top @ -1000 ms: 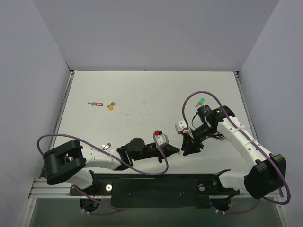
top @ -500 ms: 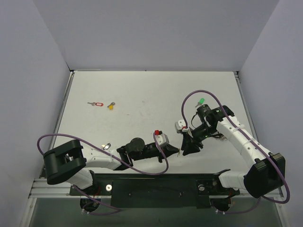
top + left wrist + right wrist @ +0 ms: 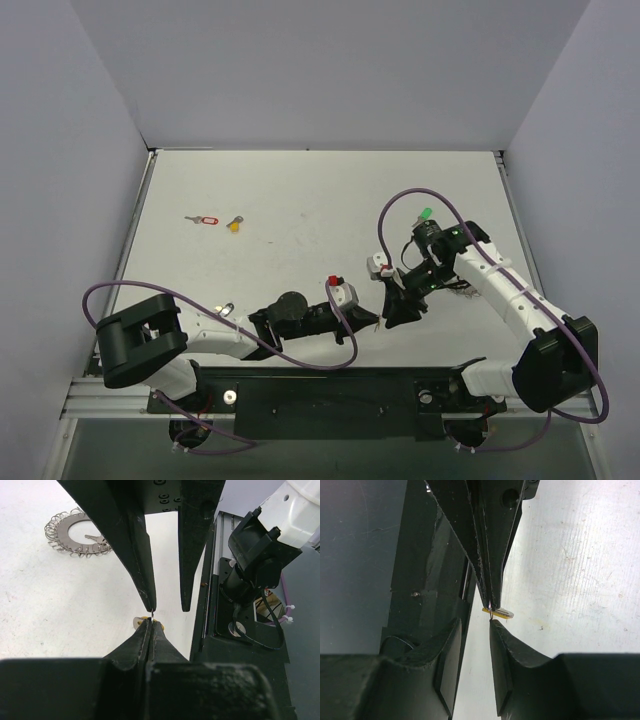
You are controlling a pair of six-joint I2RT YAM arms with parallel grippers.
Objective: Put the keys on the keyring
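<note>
My left gripper [image 3: 151,622] is shut on a thin wire ring that carries a small yellow-headed key [image 3: 499,612], held well above the table near its front edge. My right gripper [image 3: 474,625] is open, tip to tip with the left gripper; one of its fingertips [image 3: 493,623] touches the wire ring. In the top view the two grippers meet at the front centre, left gripper [image 3: 374,319] and right gripper [image 3: 398,316]. The frilly silver keyring [image 3: 75,532] lies flat on the table, apart from both grippers, and also shows in the top view [image 3: 225,311].
A red-tagged key [image 3: 205,220] and a yellow-headed key [image 3: 235,224] lie at the far left. A green-headed key [image 3: 425,215] lies behind the right arm. The black base rail [image 3: 330,390] runs along the table's front edge, close to the grippers.
The right arm has shifted slightly to the left, toward the left gripper. The left gripper stays shut in about the same place.
</note>
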